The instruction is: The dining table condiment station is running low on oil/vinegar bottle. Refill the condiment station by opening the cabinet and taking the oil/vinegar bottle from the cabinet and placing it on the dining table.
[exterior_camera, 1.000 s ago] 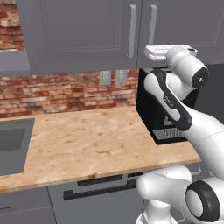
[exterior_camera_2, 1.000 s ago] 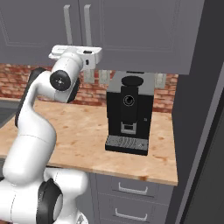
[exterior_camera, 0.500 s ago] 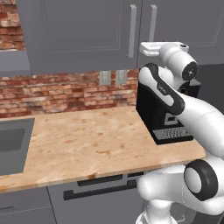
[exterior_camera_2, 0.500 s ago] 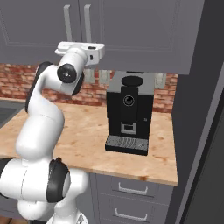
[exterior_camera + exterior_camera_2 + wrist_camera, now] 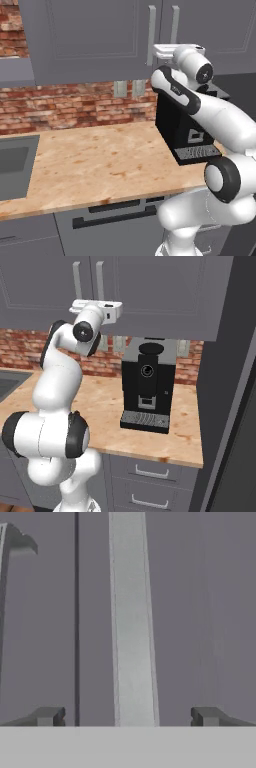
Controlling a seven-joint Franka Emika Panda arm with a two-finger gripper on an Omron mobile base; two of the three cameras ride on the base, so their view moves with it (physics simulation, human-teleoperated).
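The grey wall cabinet (image 5: 90,40) hangs shut above the counter, with two vertical silver bar handles side by side. My gripper (image 5: 127,716) is raised to the right door's handle (image 5: 131,617) and stands open. Its dark fingertips (image 5: 47,716) flank the bar on both sides without touching it. The door seam and the left door's handle (image 5: 10,547) lie to the left in the hand view. From the base views the white hand (image 5: 172,49) (image 5: 100,306) sits at the lower ends of the handles (image 5: 99,278). The oil/vinegar bottle and the dining table are out of view.
A black coffee machine (image 5: 185,130) (image 5: 147,386) stands on the wooden counter (image 5: 100,160) under the cabinet, right below my arm. A steel sink (image 5: 15,165) is at the left. Grey drawer fronts (image 5: 150,476) run below, and a tall dark panel (image 5: 230,406) closes the right.
The hand has moved up and to the left, closer to the cabinet handles. The jaws have stayed open.
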